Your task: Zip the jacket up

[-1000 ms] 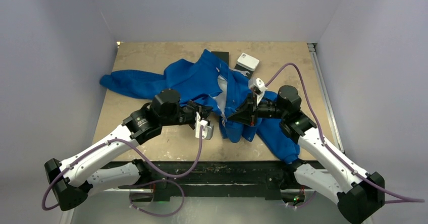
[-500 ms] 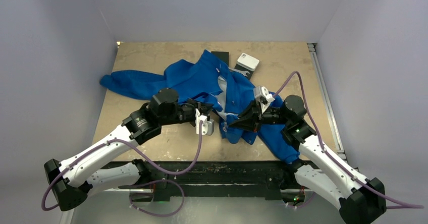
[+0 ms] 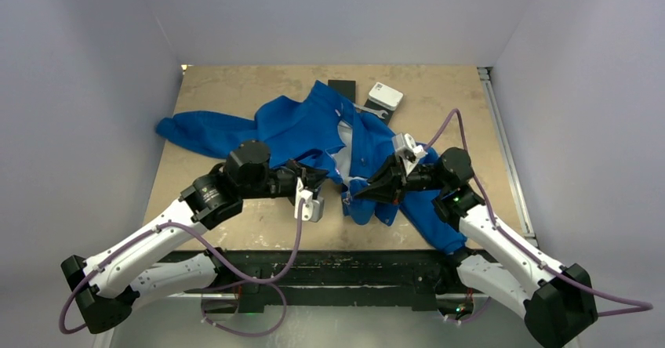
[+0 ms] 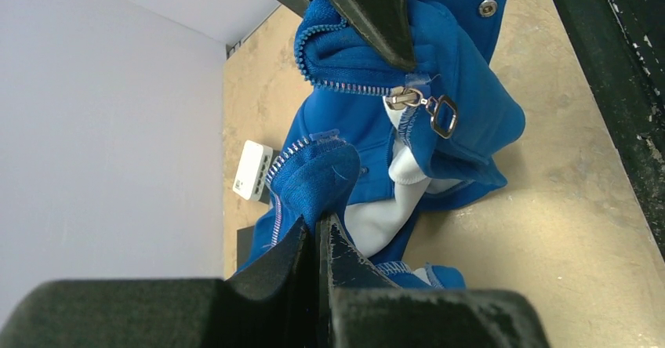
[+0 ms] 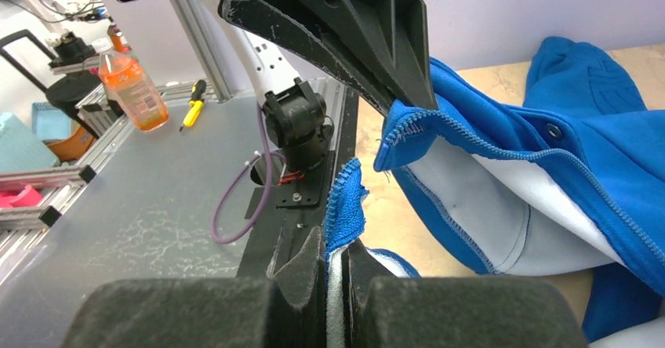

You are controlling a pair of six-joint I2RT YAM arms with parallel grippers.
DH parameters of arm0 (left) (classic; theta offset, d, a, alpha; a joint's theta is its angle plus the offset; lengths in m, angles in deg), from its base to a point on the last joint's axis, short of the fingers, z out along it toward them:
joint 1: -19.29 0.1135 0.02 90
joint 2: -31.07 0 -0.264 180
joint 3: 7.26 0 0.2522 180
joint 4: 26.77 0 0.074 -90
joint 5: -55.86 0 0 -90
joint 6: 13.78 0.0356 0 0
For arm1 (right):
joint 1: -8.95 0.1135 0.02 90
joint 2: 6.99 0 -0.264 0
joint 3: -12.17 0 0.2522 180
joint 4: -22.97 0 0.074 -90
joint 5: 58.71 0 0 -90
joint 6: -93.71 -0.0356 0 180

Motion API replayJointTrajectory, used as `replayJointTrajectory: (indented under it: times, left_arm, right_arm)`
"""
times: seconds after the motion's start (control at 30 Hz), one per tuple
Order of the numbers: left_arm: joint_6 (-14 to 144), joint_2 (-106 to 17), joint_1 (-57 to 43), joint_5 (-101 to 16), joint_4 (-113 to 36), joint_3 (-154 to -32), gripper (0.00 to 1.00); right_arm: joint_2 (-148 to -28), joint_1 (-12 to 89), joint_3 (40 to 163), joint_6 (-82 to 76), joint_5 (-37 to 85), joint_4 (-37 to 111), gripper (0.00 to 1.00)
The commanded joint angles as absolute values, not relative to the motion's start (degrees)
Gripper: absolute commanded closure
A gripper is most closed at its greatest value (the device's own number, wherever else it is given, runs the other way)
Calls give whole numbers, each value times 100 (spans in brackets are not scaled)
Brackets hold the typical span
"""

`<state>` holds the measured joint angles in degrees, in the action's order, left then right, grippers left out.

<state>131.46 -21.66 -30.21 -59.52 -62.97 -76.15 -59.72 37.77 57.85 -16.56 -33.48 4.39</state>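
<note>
The royal-blue jacket (image 3: 310, 125) lies open across the middle of the table, its white lining (image 3: 343, 154) showing. My left gripper (image 3: 326, 177) is shut on the jacket's left front edge, pinching blue fabric beside the zipper teeth (image 4: 292, 156). My right gripper (image 3: 354, 194) is shut on the opposite front edge near the hem (image 5: 345, 199). In the left wrist view the silver zipper slider (image 4: 402, 97) and its pull tab (image 4: 444, 117) hang just below the right gripper's fingers (image 4: 376, 19). The two held edges are a short gap apart, lifted off the table.
A white box (image 3: 385, 96) and a flat black item (image 3: 343, 87) sit at the back behind the jacket. One sleeve (image 3: 200, 128) stretches left. The table's black front rail (image 3: 345, 266) runs close below the grippers. An orange bottle (image 5: 132, 89) stands off the table.
The right gripper has carried its jacket edge toward the near edge of the table. The left arm has drawn back slightly to the left. Both grips stay closed.
</note>
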Motion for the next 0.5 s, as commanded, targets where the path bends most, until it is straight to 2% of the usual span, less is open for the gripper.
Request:
replayJointTrajectory:
  times: [0.0,0.47]
  left_arm:
    - [13415,-2026,-3013,-6347,-6268,-7824,100]
    - [13446,-1991,-3013,-6494,-6166,-7752,100]
  right_arm:
    - [-5951,3752,6184,-1647,-3499,78,100]
    - [-6342,3752,6399,-1486,-3516,56,100]
